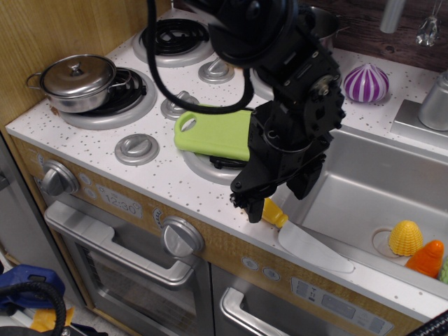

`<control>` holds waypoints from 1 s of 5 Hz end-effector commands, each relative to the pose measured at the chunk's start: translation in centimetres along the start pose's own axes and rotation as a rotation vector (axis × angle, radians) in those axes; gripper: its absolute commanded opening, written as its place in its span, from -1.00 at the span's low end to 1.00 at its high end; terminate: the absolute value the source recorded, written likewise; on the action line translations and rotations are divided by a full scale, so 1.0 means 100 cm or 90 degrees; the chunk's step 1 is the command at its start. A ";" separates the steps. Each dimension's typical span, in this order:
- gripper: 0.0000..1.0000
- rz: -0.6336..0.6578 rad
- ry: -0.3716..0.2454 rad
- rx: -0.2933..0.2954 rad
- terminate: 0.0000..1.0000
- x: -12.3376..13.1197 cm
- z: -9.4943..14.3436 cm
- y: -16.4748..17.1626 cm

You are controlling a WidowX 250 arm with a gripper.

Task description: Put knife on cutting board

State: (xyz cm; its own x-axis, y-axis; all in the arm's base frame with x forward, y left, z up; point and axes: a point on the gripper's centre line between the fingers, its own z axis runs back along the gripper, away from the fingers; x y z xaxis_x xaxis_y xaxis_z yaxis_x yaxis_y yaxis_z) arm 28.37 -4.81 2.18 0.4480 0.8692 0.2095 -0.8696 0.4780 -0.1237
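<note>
The knife lies at the counter's front edge beside the sink, its yellow handle (275, 213) partly covered and its pale blade (313, 249) pointing right. The lime-green cutting board (213, 131) rests flat on the front stove burner, handle loop to the left, its right end hidden behind the arm. My black gripper (275, 199) is down at the knife handle, with one finger (250, 208) at the handle's left end and the other to its right. The jaws look open around the handle.
A lidded steel pot (78, 78) sits on the left burner. A purple toy onion (365, 82) stands behind the sink (364, 183). A yellow toy (406, 238) and an orange toy (428, 257) lie in the sink. A steel cup (437, 101) stands at the right.
</note>
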 end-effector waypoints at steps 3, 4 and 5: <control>1.00 0.016 0.019 -0.039 -1.00 0.008 -0.018 0.000; -1.00 0.021 0.015 -0.032 -1.00 0.008 -0.017 -0.001; -1.00 0.009 0.001 -0.020 -1.00 0.013 -0.002 -0.002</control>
State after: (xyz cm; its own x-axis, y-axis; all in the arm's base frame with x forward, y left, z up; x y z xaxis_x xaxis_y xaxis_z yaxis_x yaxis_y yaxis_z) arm 28.59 -2.97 2.10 0.4768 0.8511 0.2199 -0.8636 0.5002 -0.0636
